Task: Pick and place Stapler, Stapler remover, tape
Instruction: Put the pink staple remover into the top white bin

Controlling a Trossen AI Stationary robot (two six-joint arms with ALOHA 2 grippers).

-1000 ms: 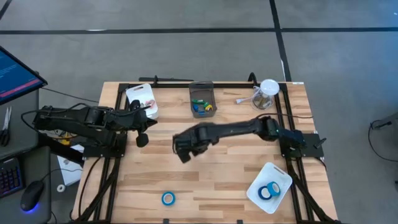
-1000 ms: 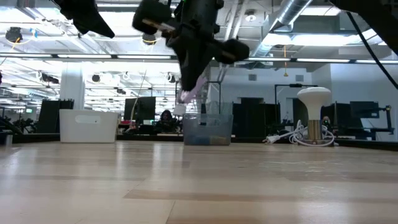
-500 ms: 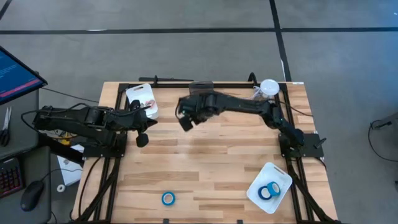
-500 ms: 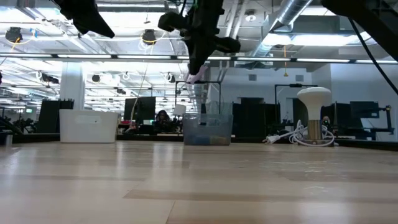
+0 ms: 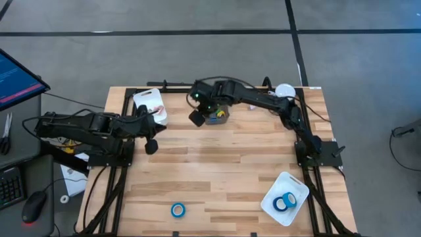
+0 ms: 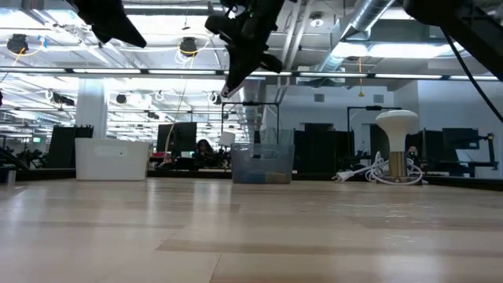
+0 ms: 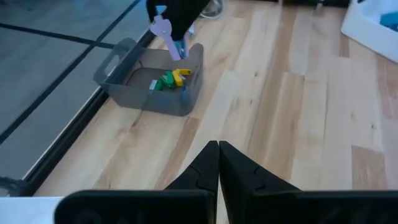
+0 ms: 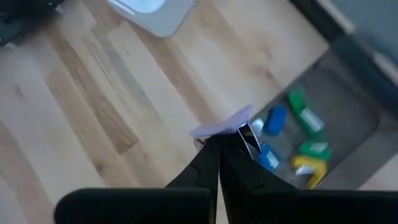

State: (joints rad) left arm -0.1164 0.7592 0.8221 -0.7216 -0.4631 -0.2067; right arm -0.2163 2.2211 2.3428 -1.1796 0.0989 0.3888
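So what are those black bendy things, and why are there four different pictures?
They are two robot arms at a wooden table. Each arm ends in a two-finger tool for grabbing.

One picture looks straight down from above. One looks level across the table top. The other two come from small cameras on each arm's wrist.

The right tool is up in the air by the edge of a grey bin. It pinches a small pale purple thing, maybe a staple remover. The bin holds small green, yellow and blue items.

The left tool waits at the table's left side, fingers closed, holding nothing.

On the table you can also see a lone blue tape roll near the front, a white tray with two more blue rolls, and another white tray at the back.
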